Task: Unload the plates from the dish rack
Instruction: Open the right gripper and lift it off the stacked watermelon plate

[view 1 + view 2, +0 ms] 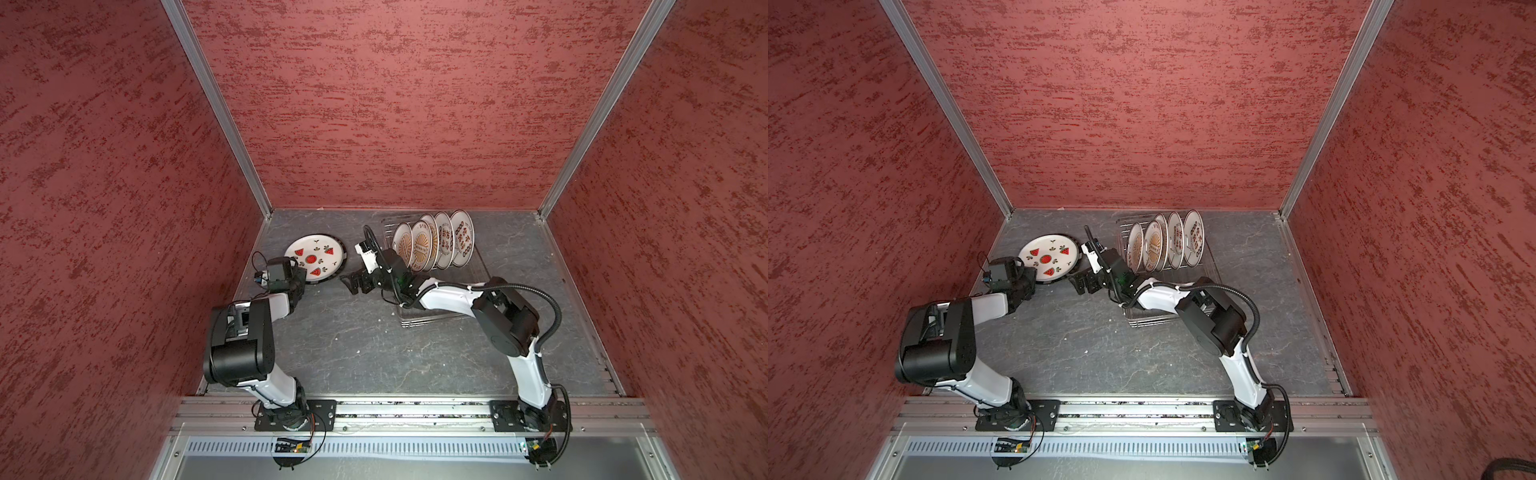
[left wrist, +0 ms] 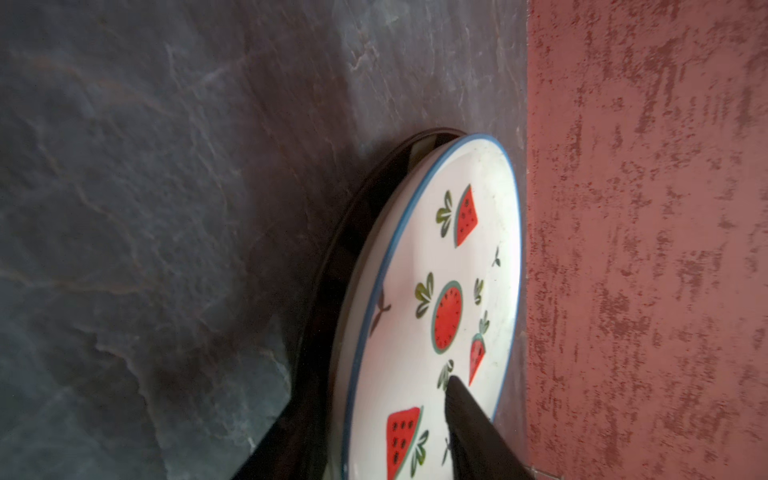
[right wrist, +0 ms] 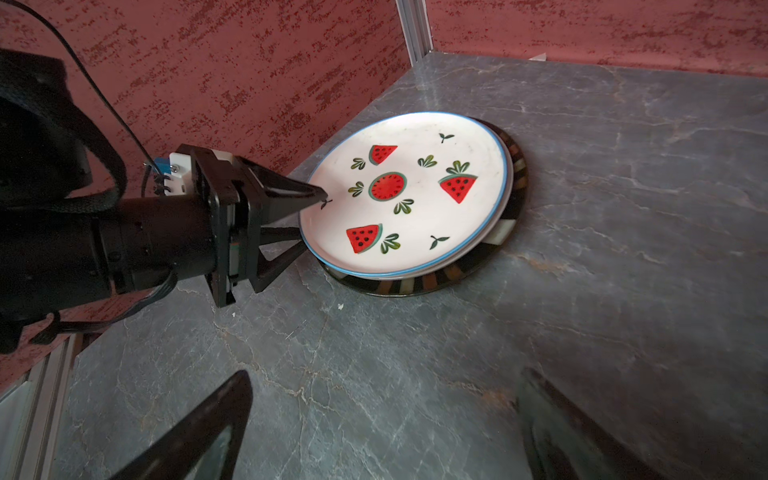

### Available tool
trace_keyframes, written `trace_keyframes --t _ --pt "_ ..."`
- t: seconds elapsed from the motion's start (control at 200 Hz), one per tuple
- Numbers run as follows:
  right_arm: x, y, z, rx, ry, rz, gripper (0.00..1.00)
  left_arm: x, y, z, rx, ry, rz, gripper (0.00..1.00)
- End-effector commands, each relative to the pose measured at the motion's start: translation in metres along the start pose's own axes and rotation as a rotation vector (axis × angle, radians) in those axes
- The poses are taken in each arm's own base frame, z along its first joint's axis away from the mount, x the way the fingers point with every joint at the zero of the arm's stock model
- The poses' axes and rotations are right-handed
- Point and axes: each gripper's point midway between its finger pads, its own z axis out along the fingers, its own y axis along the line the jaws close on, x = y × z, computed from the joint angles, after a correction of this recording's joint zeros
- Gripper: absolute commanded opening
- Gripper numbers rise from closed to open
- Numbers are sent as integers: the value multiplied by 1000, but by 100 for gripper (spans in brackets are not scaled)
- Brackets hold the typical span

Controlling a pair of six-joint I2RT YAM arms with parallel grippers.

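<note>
Glazed ceramic: watermelon plate (image 3: 407, 195) lay flat on striped plate (image 3: 457, 274), rim between left gripper's (image 3: 315, 219) parted jaws. Five plates (image 1: 432, 245) stood in dish rack (image 1: 415, 322) behind the wide-spread, empty right gripper (image 1: 351, 284). Likely stiff, slick, breakable; pinch rims.

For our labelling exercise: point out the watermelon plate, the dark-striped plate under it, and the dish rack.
watermelon plate (image 3: 405, 191): right wrist view, its middle.
dark-striped plate (image 3: 457, 272): right wrist view, exposed rim.
dish rack (image 1: 415, 322): a top view, near wire edge.

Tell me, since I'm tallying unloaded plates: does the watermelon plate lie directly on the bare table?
No, a larger dark-striped plate lies between the watermelon plate and the table.
</note>
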Motion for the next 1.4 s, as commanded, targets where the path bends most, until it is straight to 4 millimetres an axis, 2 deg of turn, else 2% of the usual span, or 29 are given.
trace_keyframes --t 0.0,0.05,0.105,0.18,0.291,0.456,0.696,0.902,1.102,1.222,1.398 --pt "-16 7 -7 -20 -45 -18 99 -3 -1 -9 13 -25 21 60" --pt "-15 10 -7 -36 -42 -26 99 -4 -2 -13 18 -33 23 63" --pt "-16 14 -7 -52 -41 -35 99 -5 -3 -16 25 -40 25 72" --pt "-20 19 -7 -62 -42 -56 99 -5 -4 -21 37 -47 25 74" --pt "-27 27 -8 -60 -43 -92 99 -5 -7 -30 69 -51 31 84" --pt "-38 41 -16 -65 -67 -132 99 -1 -22 -51 150 -63 82 100" --pt "-51 58 -35 -53 -122 -176 99 14 -44 -91 304 -89 221 99" --pt "-71 65 -78 -47 -253 -172 99 41 -61 -122 412 -70 387 99" --pt "-77 54 -124 26 -355 -175 99 79 -67 -142 508 20 504 99" --pt "-79 22 -145 182 -383 -130 99 99 -69 -154 538 67 565 100" --pt "-78 -7 -175 282 -419 -107 99 129 -66 -173 643 131 624 99"
